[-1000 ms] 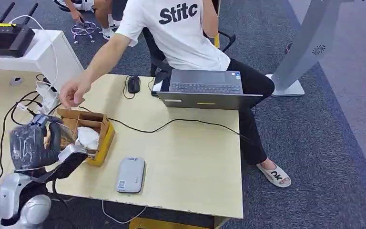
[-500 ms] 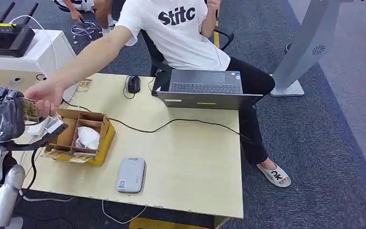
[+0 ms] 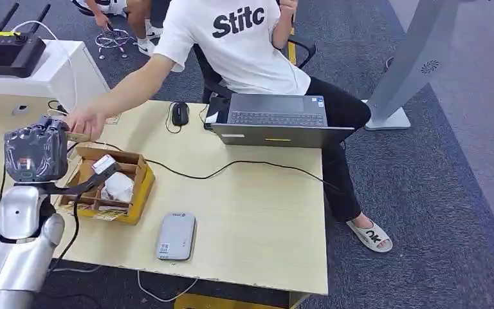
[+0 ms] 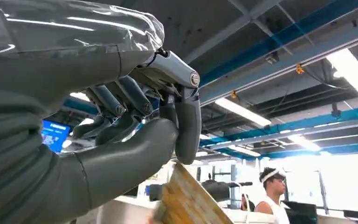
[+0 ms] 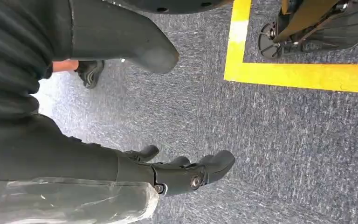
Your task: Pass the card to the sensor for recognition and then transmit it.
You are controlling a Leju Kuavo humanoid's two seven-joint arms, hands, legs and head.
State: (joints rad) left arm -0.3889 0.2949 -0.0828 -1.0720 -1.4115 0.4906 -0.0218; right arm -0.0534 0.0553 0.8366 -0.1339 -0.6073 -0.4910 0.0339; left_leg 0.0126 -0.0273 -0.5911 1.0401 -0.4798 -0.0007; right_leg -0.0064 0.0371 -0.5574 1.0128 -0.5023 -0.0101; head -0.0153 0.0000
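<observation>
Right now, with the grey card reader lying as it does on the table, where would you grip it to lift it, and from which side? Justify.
Grip the card reader across its two long edges, coming down from above. It lies flat on the table as a thin rounded slab, so only its narrower width likely suits a hand, and both long edges are free.

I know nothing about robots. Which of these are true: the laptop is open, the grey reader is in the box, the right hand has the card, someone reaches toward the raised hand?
1. The laptop is open. True.
2. The grey sensor lies inside the cardboard box. False: it lies on the table, beside the box.
3. The right hand holds the card. False: it holds nothing and hangs over the carpet; the card is by the left hand.
4. A person's hand reaches toward the raised left hand. True.
</observation>
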